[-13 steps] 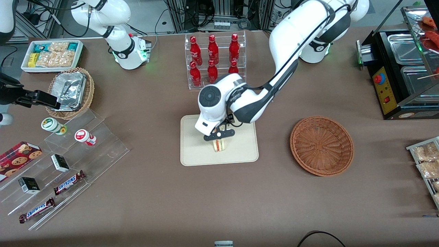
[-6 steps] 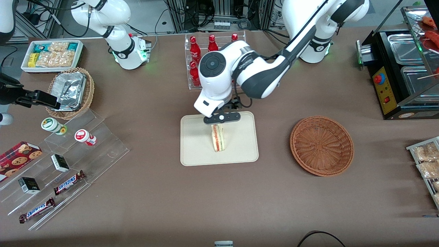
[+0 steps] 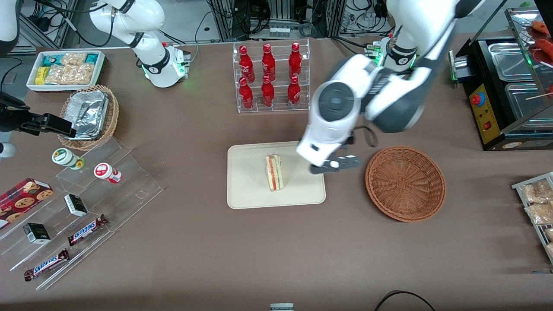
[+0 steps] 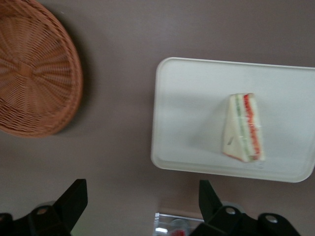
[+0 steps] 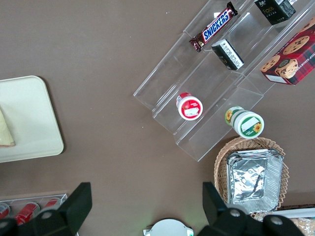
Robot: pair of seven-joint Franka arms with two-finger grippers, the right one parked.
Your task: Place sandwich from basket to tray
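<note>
Sandwich point(image 3: 274, 172): white wedge, red-green filling edge up, lying mid tray point(image 3: 246, 190); cream tray flat on table. Basket point(image 3: 405, 183): reddish-brown wicker, empty, beside tray. Gripper point(image 3: 335, 164) raised between them, fingers spread

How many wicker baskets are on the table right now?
2. The reddish-brown basket sits empty beside the tray, near the gripper; a tan basket holding foil containers lies toward the parked arm's end.
</note>
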